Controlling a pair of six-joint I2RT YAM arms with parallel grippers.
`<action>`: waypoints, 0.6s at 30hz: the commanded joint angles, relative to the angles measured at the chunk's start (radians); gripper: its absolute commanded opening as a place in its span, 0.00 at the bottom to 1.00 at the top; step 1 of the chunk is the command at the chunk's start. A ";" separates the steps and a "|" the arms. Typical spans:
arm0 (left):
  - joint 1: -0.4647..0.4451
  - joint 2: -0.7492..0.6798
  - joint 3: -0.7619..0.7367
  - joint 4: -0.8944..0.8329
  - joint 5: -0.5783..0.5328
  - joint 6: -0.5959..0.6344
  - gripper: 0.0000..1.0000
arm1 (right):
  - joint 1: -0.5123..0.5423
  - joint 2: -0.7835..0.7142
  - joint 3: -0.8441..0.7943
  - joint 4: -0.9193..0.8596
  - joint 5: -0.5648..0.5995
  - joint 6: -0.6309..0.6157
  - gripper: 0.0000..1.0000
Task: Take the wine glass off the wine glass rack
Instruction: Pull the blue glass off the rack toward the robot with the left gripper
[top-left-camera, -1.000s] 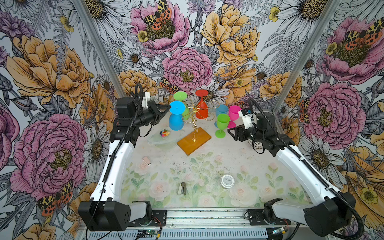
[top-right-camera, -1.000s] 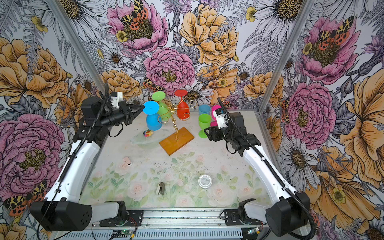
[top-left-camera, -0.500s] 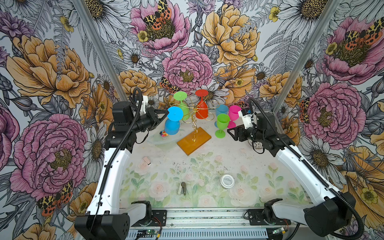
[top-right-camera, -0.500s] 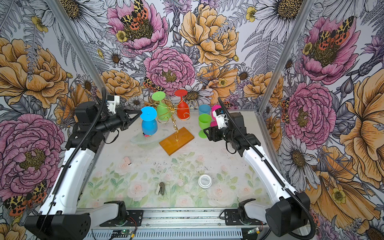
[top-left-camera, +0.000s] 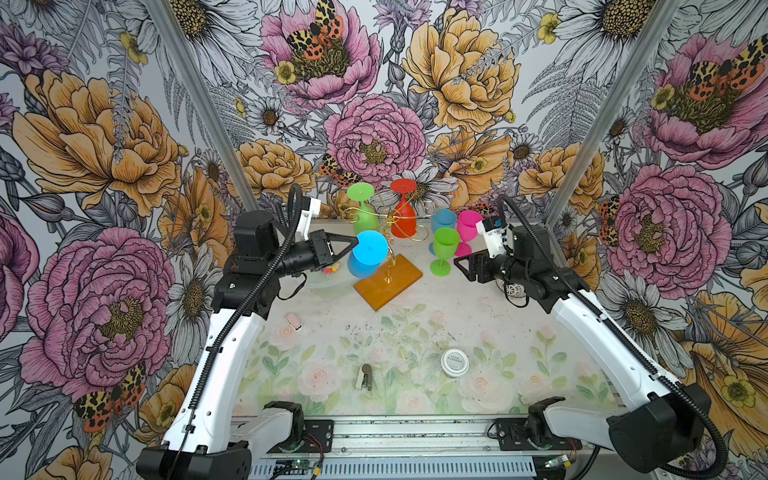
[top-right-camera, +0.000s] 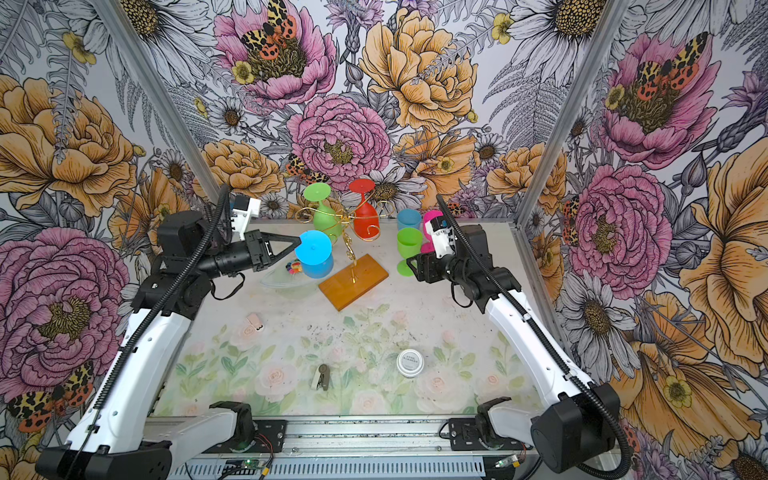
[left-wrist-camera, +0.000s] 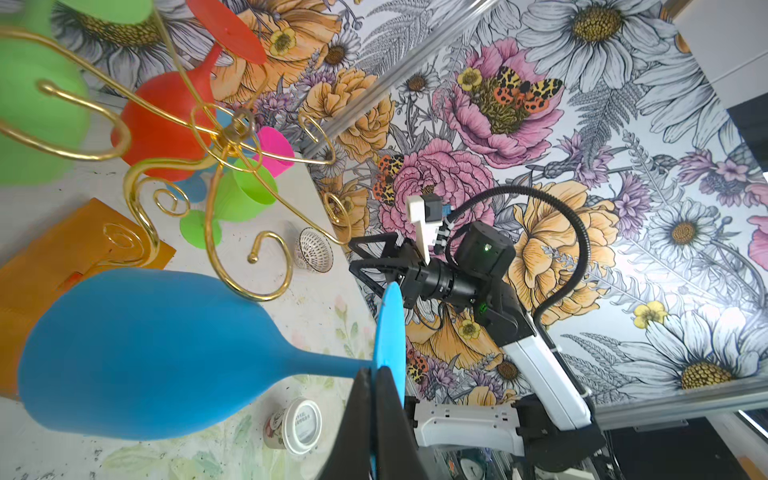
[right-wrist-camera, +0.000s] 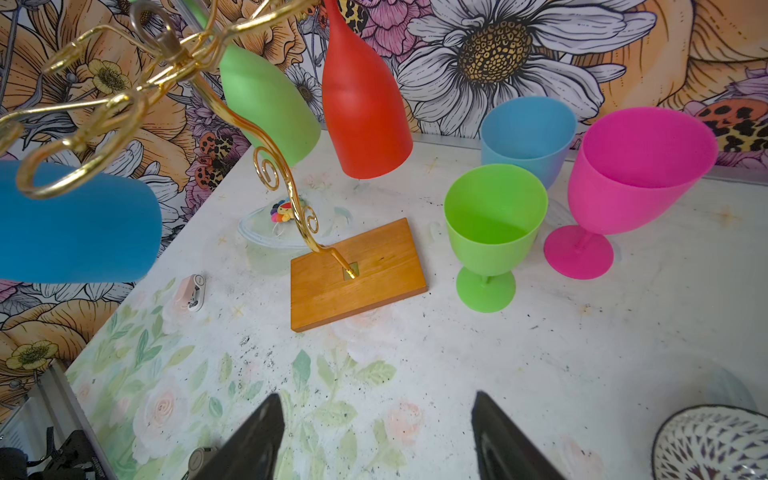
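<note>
The desk (top-left-camera: 519, 332) fills the lower middle of both top views, pale and printed with roses. At its centre back stands the wine glass rack (top-left-camera: 399, 276), gold curls over a wooden base. My left jaws are clamped together on the foot of the blue wine glass (top-left-camera: 371, 248), just left of the rack's stem, with the bowl tilted down toward the base. From the left wrist view the glass seems clear of the nearest curl, though I cannot be sure they are apart. My right jaws stand apart, holding nothing, right of centre above the desk.

A green glass (top-left-camera: 365, 218) and a red glass (top-left-camera: 404, 222) hang upside down on the rack's far arms. Right of the rack, a green goblet (top-left-camera: 444, 245), a pink goblet (top-left-camera: 467, 226) and a pale blue goblet (top-left-camera: 442, 218) stand upright. A round white tin (top-left-camera: 454, 362) lies lower right of centre.
</note>
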 joint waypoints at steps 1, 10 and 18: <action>-0.049 -0.020 -0.009 -0.027 0.029 0.085 0.00 | -0.004 -0.001 0.020 0.018 -0.011 0.017 0.72; -0.253 -0.034 -0.005 -0.038 -0.120 0.225 0.00 | -0.004 0.010 0.028 0.010 0.009 0.049 0.72; -0.470 -0.030 -0.004 -0.038 -0.338 0.435 0.00 | -0.002 0.023 0.094 -0.084 0.095 0.072 0.72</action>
